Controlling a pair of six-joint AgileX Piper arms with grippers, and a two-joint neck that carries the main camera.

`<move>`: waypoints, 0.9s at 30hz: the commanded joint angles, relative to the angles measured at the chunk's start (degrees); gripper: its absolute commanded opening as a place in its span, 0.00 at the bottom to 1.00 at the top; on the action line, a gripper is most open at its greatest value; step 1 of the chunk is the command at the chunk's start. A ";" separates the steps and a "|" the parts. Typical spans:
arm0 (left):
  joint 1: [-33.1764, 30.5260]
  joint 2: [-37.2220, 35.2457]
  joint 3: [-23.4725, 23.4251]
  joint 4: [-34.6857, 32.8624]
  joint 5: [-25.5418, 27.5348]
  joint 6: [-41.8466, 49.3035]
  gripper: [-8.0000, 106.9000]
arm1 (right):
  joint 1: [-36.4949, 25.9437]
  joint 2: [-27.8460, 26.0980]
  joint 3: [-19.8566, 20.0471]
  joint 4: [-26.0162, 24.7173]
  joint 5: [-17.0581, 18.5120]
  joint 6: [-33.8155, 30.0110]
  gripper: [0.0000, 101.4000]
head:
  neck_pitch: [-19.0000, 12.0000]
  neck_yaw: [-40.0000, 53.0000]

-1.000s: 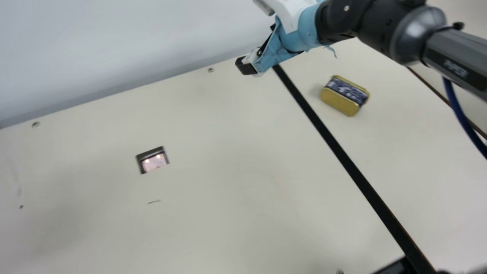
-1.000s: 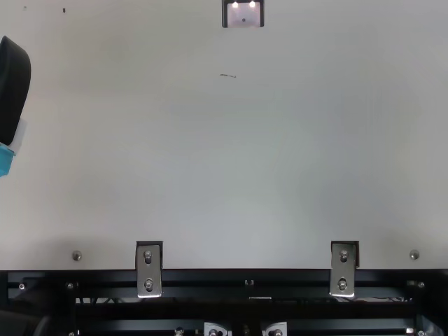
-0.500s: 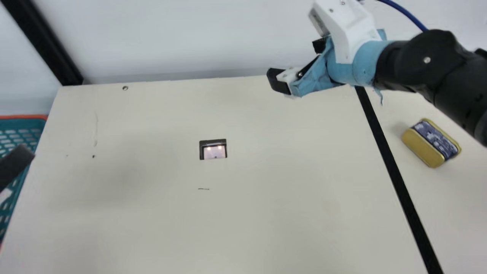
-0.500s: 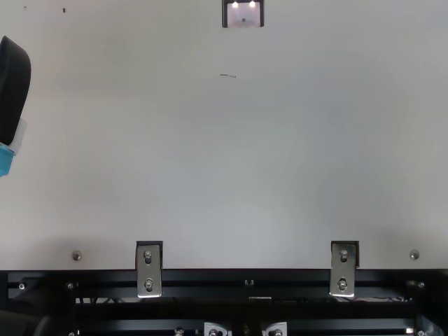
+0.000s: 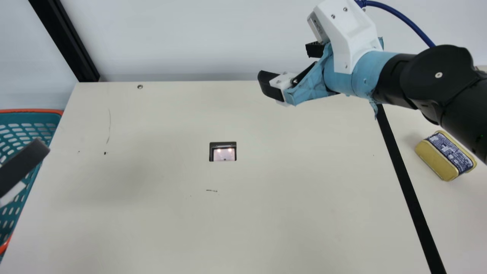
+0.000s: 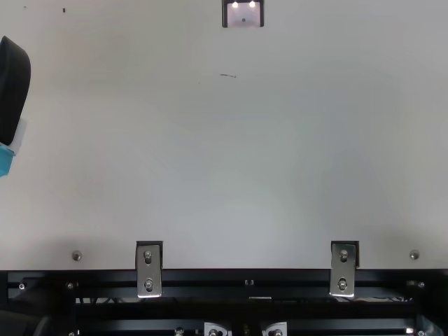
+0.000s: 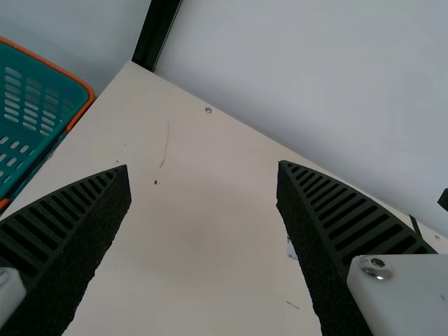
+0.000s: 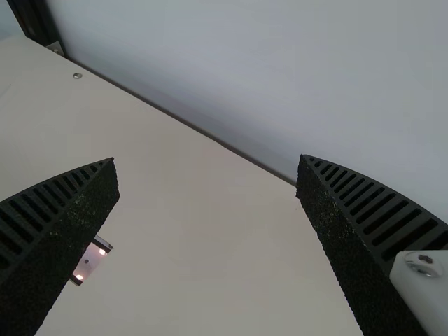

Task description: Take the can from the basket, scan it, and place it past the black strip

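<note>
Black joints and blue wrapping make up the right arm [image 5: 365, 76], nearest the neck camera, and it has changed most. Measured against the table [image 5: 266, 220], its right gripper [image 5: 291, 65] has moved from near the far end of the black strip [image 5: 412, 198] toward the middle. The camera has turned as well, so the whole scene sits differently in the main view. I take this as the arm backing off after letting go, with the placing probably done.

The right gripper's fingers are spread wide, with nothing between them and nothing touching them. The left gripper [image 7: 203, 166] is also wide apart and holds nothing; in the main view, one of its dark fingers [image 5: 23, 167] shows in front of the basket.

Out on the table, the can [image 5: 437, 161], gold with a blue and white label, lies past the strip, apart from it and at a slant. It has kept its place there. The forearm passes close beside it in the main view, so a low swing might nudge it.

Across the strip from the can is the scanner window [image 5: 223, 154], lit by two small lights. These pictures can't tell me whether the scan registered. Farther off, at the main view's left edge, is the teal basket [image 5: 32, 111] with its orange rim.
</note>
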State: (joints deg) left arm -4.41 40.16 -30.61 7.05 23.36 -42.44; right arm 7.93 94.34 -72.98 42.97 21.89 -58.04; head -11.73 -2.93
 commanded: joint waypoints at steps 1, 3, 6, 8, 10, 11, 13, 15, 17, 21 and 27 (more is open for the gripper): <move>0.00 0.00 0.00 0.00 0.00 0.00 0.85 | 0.00 0.00 0.00 0.00 0.00 0.00 1.00 | -1.73 0.75; 0.71 -0.01 -0.03 -1.60 -0.04 1.82 0.85 | 0.38 -0.04 -0.49 -1.61 0.14 1.86 1.00 | -1.73 0.75; 0.88 -0.01 -0.46 -1.53 -0.81 3.48 0.85 | 0.70 -0.78 0.01 -3.68 -0.89 2.31 1.00 | -1.73 0.75; 0.51 -0.55 -0.71 -1.90 -1.21 5.26 0.85 | 1.14 -1.85 1.07 -5.91 -2.27 3.07 1.00 | -1.73 0.75; -0.04 -1.36 -0.72 -1.65 -1.59 7.28 0.85 | 1.57 -3.26 2.89 -8.22 -4.12 3.88 1.00 | -1.73 0.75; -0.39 -1.80 -0.63 -1.36 -1.79 8.21 0.85 | 1.72 -3.99 3.97 -9.38 -5.16 4.24 1.00 | -1.73 0.75; -0.92 -2.58 -0.42 -0.58 -2.25 10.10 0.85 | 2.06 -5.66 6.37 -11.25 -7.22 4.98 1.00 | -1.73 0.75; -1.29 -3.42 -0.30 0.27 -2.53 11.76 0.85 | 2.45 -7.54 9.15 -13.45 -9.44 6.11 1.00 | -1.73 0.75; -1.48 -4.16 -0.32 0.92 -2.68 13.18 0.85 | 2.88 -9.44 11.95 -15.31 -11.90 7.11 1.00 | -1.73 0.75; -1.77 -5.58 -0.65 1.20 -2.19 15.47 0.85 | 3.61 -13.40 17.57 -19.25 -16.69 9.95 1.00 | -1.73 0.75; -1.77 -7.62 -0.92 -0.24 -0.42 18.03 0.85 | 4.32 -19.13 25.20 -23.52 -22.73 15.10 1.00 | -1.73 0.75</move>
State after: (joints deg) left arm -6.22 32.91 -31.55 7.09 22.65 -24.77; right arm 12.16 76.75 -50.49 20.45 1.17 -44.32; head -11.73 -2.93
